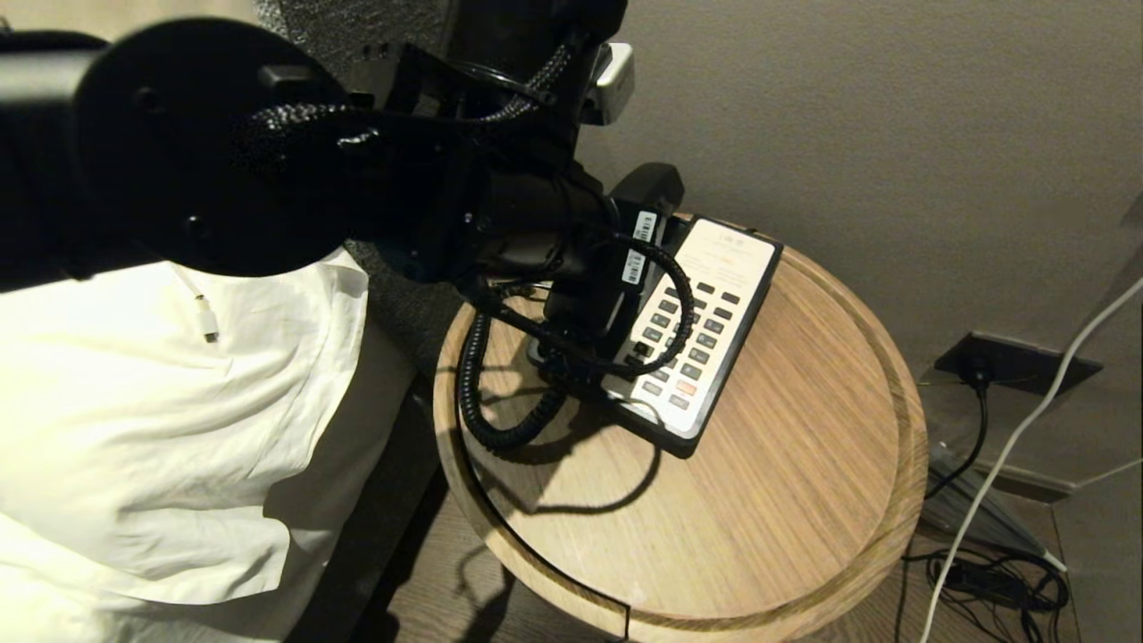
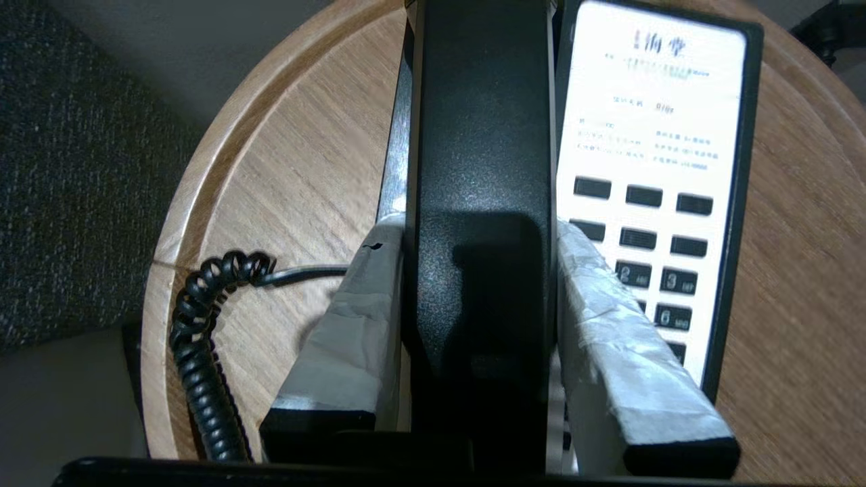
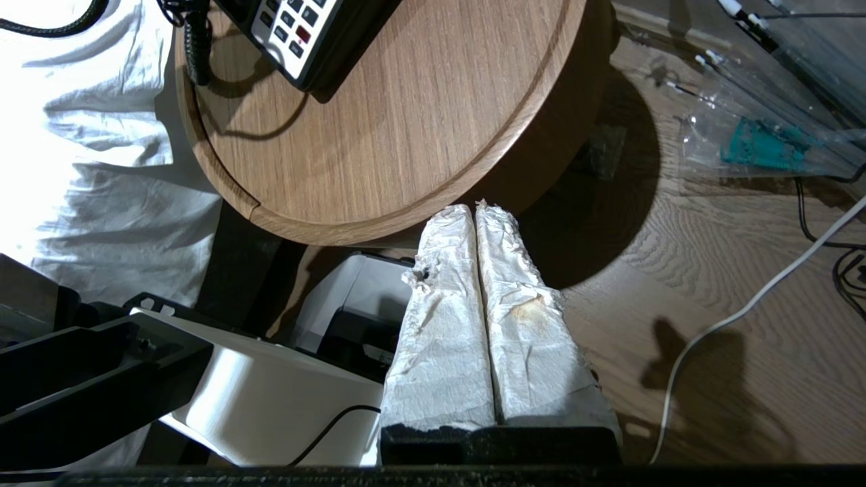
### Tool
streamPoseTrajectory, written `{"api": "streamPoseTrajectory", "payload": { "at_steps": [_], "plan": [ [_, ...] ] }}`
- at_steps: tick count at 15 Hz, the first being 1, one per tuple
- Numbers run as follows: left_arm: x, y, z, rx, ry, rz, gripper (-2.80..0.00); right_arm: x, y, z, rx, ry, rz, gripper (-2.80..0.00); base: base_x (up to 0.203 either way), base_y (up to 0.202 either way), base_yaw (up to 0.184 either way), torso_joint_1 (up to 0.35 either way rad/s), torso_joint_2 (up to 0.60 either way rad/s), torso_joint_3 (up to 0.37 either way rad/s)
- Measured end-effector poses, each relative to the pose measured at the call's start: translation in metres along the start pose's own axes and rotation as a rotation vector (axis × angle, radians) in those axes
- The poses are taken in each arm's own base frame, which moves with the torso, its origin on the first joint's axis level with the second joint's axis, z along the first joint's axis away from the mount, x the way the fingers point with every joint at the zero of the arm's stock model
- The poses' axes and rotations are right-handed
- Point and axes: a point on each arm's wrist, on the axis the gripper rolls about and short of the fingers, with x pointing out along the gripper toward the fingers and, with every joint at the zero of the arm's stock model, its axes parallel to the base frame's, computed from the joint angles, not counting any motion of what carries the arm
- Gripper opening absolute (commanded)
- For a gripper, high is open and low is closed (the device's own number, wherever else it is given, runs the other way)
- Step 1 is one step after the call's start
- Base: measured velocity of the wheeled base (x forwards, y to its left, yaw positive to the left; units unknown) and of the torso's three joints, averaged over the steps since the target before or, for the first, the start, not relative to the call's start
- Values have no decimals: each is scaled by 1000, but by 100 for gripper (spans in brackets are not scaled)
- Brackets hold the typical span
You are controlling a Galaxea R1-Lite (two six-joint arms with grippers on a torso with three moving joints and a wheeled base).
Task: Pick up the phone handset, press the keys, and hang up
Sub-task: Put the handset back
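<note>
A: where was the phone handset (image 2: 482,203)?
B: over the base beside the keys (image 2: 643,237), on the round counter (image 2: 284,169). Left claw (image 2: 482,270) clamped its sides.
A: right claw (image 3: 475,223)?
B: pressed together, off the counter's edge over the floor.

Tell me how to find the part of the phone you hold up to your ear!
Look at the round wooden table beside the white bedding. A black phone with a cream key panel sits on it. The handset is the long glossy black bar beside the keys, gripped on both sides by the robot's left hand; it has no buttons, unlike the panel next to it.
</note>
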Motion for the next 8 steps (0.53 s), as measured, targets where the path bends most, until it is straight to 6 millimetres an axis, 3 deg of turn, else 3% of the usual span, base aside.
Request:
{"api": "streamPoseTrajectory", "payload": {
  "at_steps": [8],
  "plan": [
    [10,-4,-3,11,1,-3,-280,1,0,-1,2,2,1,-280,0,0,0,0,0,0]
  ]
}}
